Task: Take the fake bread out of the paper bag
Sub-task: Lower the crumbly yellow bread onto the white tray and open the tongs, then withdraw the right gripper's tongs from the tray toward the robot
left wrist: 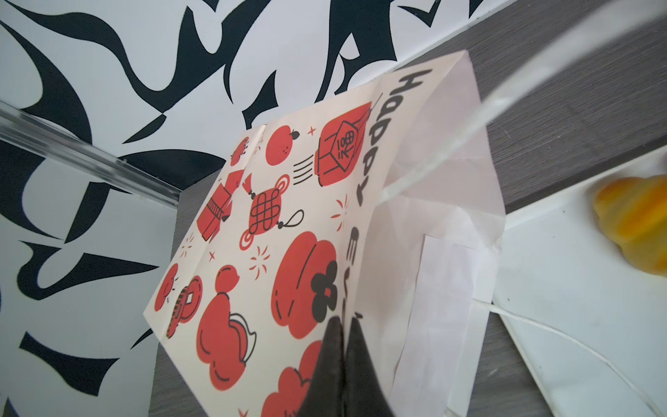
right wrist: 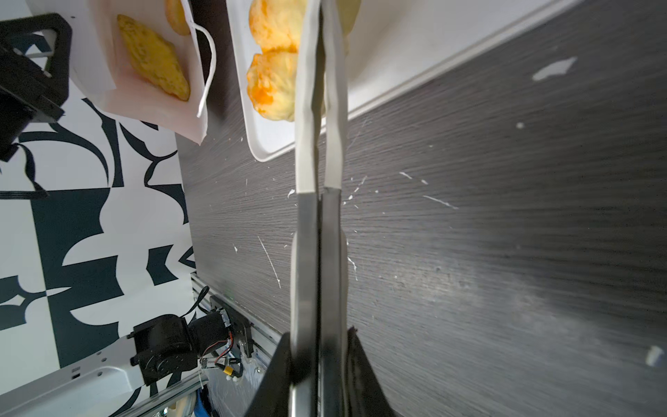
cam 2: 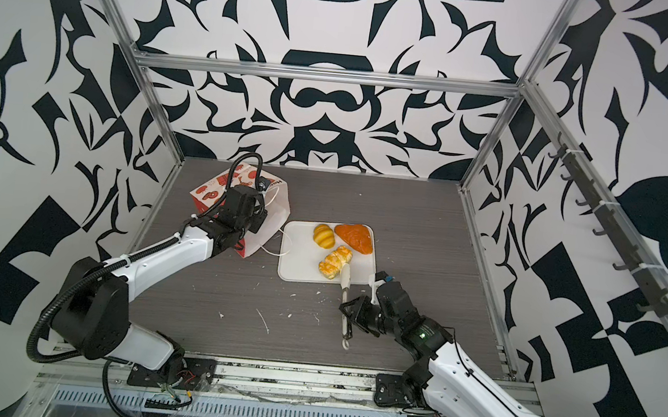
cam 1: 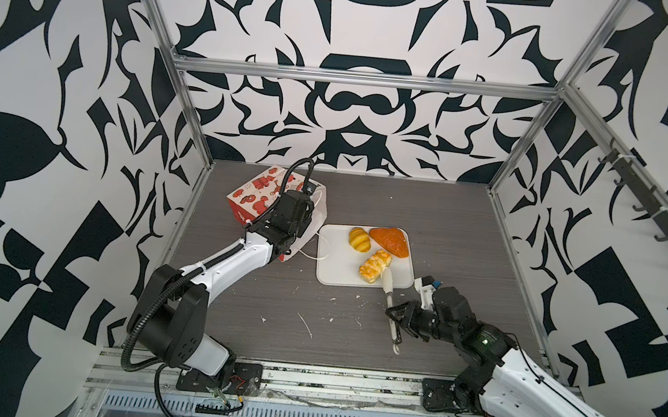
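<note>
The white paper bag (cam 1: 256,198) (cam 2: 217,192) with red pictures is tipped on its side at the back left, its mouth toward the white tray (cam 1: 331,263). My left gripper (left wrist: 344,321) is shut on the bag's edge. Inside the mouth lie a yellow-brown pastry (right wrist: 153,57) and part of another piece (right wrist: 178,18). On the tray rest a yellow croissant (cam 1: 359,239), an orange-brown triangular piece (cam 1: 389,241) and a glazed rectangular pastry (cam 1: 375,265) (right wrist: 274,72). My right gripper (cam 1: 395,315) (right wrist: 319,332) is shut on metal tongs (cam 1: 390,302) whose white tips (right wrist: 319,90) lie against the glazed pastry.
A white string handle (cam 1: 313,253) of the bag trails over the tray's left edge. White scraps (cam 1: 306,326) dot the dark wood table. The left wall and metal frame post (cam 1: 182,203) stand close behind the bag.
</note>
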### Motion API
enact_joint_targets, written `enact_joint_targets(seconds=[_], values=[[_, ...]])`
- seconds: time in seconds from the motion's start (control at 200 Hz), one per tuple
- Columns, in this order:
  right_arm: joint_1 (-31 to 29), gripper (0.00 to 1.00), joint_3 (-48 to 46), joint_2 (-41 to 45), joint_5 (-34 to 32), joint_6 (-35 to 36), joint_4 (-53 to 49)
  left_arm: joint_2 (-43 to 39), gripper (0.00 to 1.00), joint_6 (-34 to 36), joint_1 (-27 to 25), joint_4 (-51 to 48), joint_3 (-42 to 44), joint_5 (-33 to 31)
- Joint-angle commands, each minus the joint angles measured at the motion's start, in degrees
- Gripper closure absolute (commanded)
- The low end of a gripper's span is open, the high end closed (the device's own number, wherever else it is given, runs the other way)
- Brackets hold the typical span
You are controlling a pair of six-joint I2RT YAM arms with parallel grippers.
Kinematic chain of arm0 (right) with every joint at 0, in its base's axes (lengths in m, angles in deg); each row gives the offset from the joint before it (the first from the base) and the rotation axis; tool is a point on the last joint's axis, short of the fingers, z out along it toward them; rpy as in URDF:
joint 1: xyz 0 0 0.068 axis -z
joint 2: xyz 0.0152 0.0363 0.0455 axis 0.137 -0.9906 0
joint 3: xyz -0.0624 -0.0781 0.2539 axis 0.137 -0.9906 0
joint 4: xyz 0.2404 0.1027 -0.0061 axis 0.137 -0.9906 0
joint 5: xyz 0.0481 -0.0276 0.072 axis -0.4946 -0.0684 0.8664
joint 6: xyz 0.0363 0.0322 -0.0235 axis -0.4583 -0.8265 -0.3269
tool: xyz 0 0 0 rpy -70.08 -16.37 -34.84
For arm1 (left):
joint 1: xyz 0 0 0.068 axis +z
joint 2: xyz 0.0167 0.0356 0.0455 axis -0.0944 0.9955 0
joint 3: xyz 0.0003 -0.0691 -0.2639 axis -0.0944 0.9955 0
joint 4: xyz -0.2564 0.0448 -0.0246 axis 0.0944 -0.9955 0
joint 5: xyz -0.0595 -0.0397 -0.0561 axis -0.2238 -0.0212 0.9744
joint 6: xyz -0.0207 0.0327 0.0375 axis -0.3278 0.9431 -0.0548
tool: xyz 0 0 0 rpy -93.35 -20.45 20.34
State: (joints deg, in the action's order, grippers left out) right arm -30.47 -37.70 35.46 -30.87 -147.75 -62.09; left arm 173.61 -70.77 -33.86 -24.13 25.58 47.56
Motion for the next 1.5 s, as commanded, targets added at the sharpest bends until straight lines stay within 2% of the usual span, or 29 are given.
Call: enact_joint_targets(seconds=[0.0, 0.135, 0.265, 0.505, 0.91, 0.975, 1.12, 1.29, 1.495], values=[[-0.2, 0.87, -0.1, 1.0, -2.1, 0.5, 0.6, -1.5, 1.0, -1.0, 0.2, 1.7, 1.1, -0.2], [-0.1, 0.85, -1.8, -0.4, -2.2, 0.3, 2.5, -1.7, 1.0, -1.1, 0.2, 1.8, 1.4, 0.5], [-0.2, 0.75, -1.9, -1.6, -2.6, 0.6, 1.5, -1.9, 1.0, -1.1, 0.2, 1.7, 1.6, 0.4], [-0.1, 0.66, -0.6, 1.3, -4.3, 1.0, -2.9, -1.8, 1.0, -1.0, 0.2, 1.8, 1.8, 0.1], [-0.2, 0.64, 2.4, 7.9, -5.6, 1.1, -9.6, -1.8, 1.0, -1.0, 0.2, 1.7, 1.8, 0.4], [-0.1, 0.66, 3.3, 8.4, -5.7, 1.5, -10.7, -1.8, 1.0, -1.0, 0.2, 1.7, 1.8, 0.4], [-0.1, 0.84, 4.5, 7.5, -3.1, 2.7, -10.7, -1.8, 1.0, -1.0, 0.2, 1.8, 1.8, 0.4], [-0.2, 0.95, 5.4, 5.6, -0.6, 4.4, -11.8, -1.8, 1.0, -1.0, 0.2, 2.0, 1.9, 0.4], [-0.2, 0.99, 5.7, 3.5, 2.4, 5.8, -12.4, -2.1, 1.0, -1.0, 0.2, 2.1, 2.2, 0.4]])
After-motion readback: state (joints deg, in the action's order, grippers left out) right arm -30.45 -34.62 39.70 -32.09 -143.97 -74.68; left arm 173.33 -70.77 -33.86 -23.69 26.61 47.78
